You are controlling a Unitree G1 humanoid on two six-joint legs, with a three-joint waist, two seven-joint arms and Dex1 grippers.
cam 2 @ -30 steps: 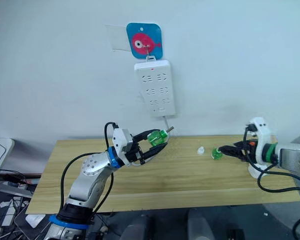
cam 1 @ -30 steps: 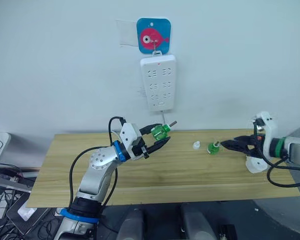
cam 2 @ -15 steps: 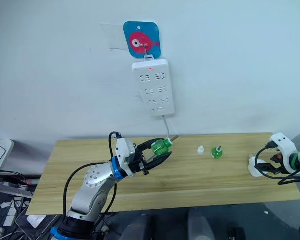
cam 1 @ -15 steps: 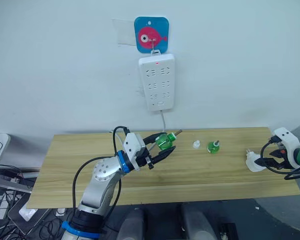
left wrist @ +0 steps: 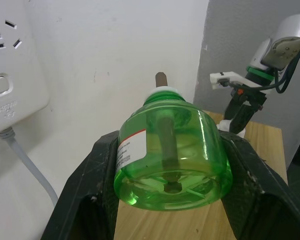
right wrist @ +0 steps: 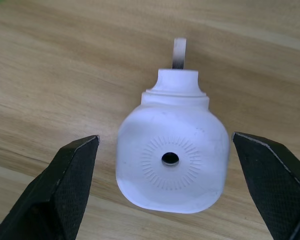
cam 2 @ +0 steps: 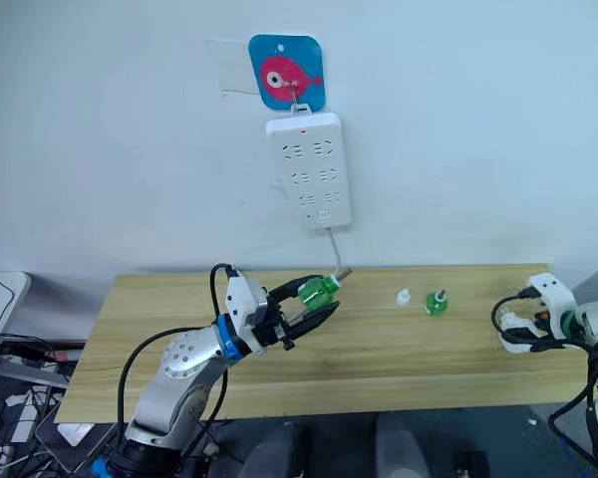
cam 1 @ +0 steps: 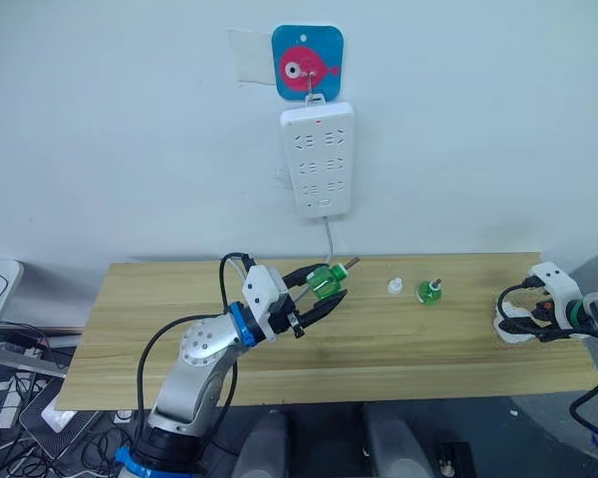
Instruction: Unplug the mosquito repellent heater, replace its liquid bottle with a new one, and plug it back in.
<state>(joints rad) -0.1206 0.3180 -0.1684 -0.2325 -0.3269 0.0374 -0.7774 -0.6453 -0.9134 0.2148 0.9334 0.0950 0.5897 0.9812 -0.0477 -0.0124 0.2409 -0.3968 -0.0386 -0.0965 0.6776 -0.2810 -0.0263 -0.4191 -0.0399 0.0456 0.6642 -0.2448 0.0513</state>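
Hidden or unclear: label text on the held bottle too small to read; heater mostly masked by the right gripper (cam 1: 513, 321) in the head views; only one prong tip visible in the right wrist view
Heater: mosquito repellent heater (right wrist: 173, 161), small white rounded body, round hole ringed by fine radial slots on its face, stepped neck ending in a metal prong; lying unplugged on the wooden table (cam 1: 159, 329) near its right end
Right gripper: fingers spread wide on either side of the heater, apart from it, gripping nothing
Left gripper (cam 1: 324, 289): fingers closed on a green bottle (left wrist: 172, 155) with a dark wick, raised above the table's middle
Bottles: two green, one held, the second bottle (cam 1: 428, 292) upright on the table
Cap: one small white cap (cam 1: 394, 288) just beside the second bottle
Wall: one white power strip (cam 1: 317, 159) hanging under a fish hook plate (cam 1: 307, 64), all sockets vacant
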